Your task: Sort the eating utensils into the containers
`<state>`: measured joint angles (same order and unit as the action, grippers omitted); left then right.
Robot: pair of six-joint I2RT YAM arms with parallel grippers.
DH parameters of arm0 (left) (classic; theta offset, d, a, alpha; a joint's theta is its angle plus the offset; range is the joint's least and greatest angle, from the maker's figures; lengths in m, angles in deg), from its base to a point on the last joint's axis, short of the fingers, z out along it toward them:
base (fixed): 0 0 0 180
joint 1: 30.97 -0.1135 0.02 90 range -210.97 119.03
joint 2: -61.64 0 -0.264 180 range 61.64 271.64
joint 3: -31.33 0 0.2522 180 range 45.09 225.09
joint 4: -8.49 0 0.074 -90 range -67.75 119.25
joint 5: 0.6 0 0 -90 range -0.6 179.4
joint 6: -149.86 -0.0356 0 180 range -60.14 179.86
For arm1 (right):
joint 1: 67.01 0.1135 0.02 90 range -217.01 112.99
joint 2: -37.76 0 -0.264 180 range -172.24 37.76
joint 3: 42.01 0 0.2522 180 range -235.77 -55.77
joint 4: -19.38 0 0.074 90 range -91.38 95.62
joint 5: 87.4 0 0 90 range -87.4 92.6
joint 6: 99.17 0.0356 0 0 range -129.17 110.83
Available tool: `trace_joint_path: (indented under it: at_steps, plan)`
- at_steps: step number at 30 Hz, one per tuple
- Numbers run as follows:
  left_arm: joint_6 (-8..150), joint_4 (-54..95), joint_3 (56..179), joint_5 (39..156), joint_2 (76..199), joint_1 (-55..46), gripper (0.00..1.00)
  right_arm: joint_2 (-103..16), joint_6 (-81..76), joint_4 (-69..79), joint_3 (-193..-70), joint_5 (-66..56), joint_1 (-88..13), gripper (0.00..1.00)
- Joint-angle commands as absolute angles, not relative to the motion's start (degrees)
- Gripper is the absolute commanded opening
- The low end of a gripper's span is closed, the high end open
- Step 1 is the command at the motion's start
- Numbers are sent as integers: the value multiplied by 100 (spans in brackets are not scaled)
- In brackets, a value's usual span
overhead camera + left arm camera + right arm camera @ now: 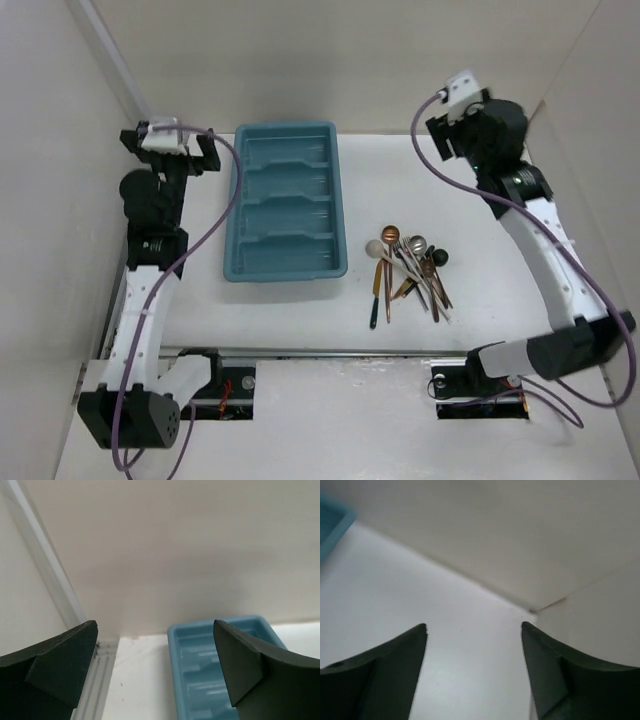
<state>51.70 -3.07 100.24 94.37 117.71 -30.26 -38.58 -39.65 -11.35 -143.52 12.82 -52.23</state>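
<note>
Starting nearest, on the table point(300, 310) right of centre: the utensils point(410, 270), heaped loose, none sorted yet by the look of it; handles fanned toward the near edge, spoon bowls at the far end, so long axes roughly near-to-far; just left of the heap, apart from it, the tray point(285, 272), its four compartments point(285, 215) running left-right and stacked near to far, all seemingly bare; farther back and high, the right gripper point(474, 626), jaws spread wide on nothing, with the heap lying nearward and a little left of it; at far left, the left gripper point(155, 628), spread fully and likewise holding nothing, cut off from the heap by the tray; clearly the right arm's reach, then, probably a drop toward the near side with the jaws set across a handle; only from above is the heap visible at all; from the left wrist, just the tray's far end between the pads, beneath blank wall point(175, 555); from the right wrist, bare table, a wall corner, and a teal sliver at the upper left edge; no utensil in either.
</note>
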Motion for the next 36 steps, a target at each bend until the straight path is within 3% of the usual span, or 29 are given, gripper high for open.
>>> trace_joint_path:
  at_steps: [1,2,3,5,10,17,31,36]
  plan:
    - [5371,2188,10642,9561,12421,-2974,100,-4871,-2834,-3865,-14201,-37,-5233,72]
    - [5493,2303,10704,9616,12422,-2974,100,-5099,-2563,-4181,-13938,22,-5233,48]
    - [5616,2304,10627,9617,12422,-2974,100,-5188,-2465,-4184,-13936,23,-5233,48]
    - [5748,2121,10442,9783,12299,-2974,100,-5346,-2289,-4323,-13639,23,-5233,38]
    - [5749,1690,9932,10091,11983,-2922,99,-5838,-2209,-4447,-13303,-137,-4848,45]
    - [5801,1636,9879,9977,11929,-2869,97,-6278,-2095,-4466,-13057,-21,-4135,45]
    - [5863,1636,9817,9749,11877,-2869,96,-6735,-1928,-4017,-12740,233,-3950,39]
    - [5863,1636,9765,9687,11877,-2869,96,-6789,-1928,-3851,-12662,233,-3897,28]
